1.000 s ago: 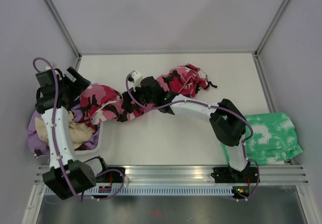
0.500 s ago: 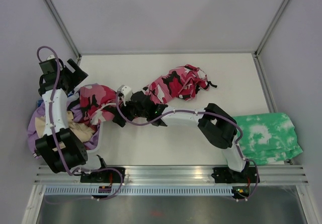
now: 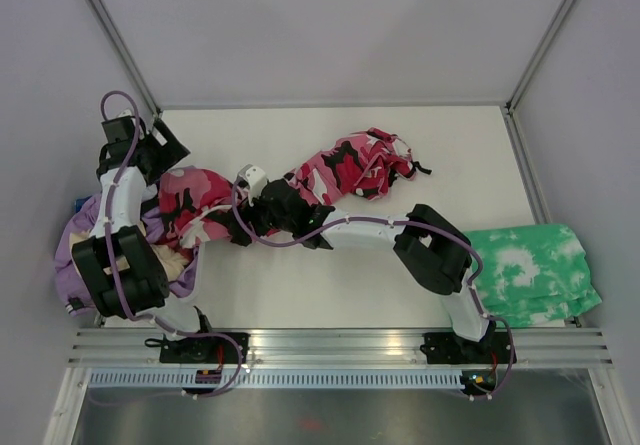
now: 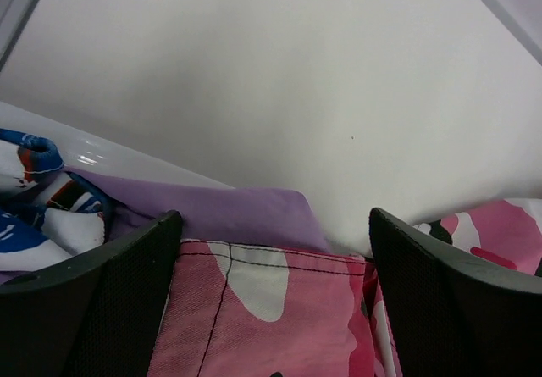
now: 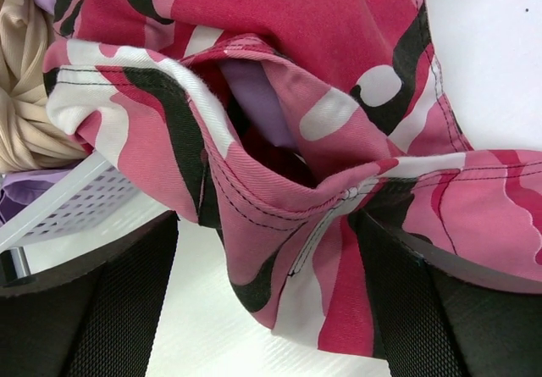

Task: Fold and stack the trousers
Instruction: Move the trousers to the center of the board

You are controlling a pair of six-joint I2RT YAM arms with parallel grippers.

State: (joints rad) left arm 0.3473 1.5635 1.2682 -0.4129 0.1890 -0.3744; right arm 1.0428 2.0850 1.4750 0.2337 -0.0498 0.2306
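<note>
The camouflage trousers [image 3: 340, 170] lie in a crumpled band from the white basket [image 3: 197, 270] at the left out across the table's middle. My left gripper [image 3: 165, 157] hangs open over their basket end; in the left wrist view a stitched pink hem of the trousers [image 4: 279, 309] lies between its fingers [image 4: 127, 301], on lilac cloth [image 4: 229, 216]. My right gripper [image 3: 243, 227] is open beside the basket's edge. In the right wrist view a hanging fold of the trousers [image 5: 279, 224] sits between the spread fingers [image 5: 440, 318], untouched by the left one.
The basket holds lilac [image 3: 75, 265] and beige clothes [image 5: 21, 131]; its perforated rim [image 5: 76, 199] shows by the right gripper. A blue, white and red printed cloth [image 4: 34, 199] lies in it too. A green-and-white tie-dye garment [image 3: 530, 270] lies at the right edge.
My right gripper moved slightly left and down at the trousers, near the basket's edge. My left arm swung farther back and right, over the trousers' basket end.
</note>
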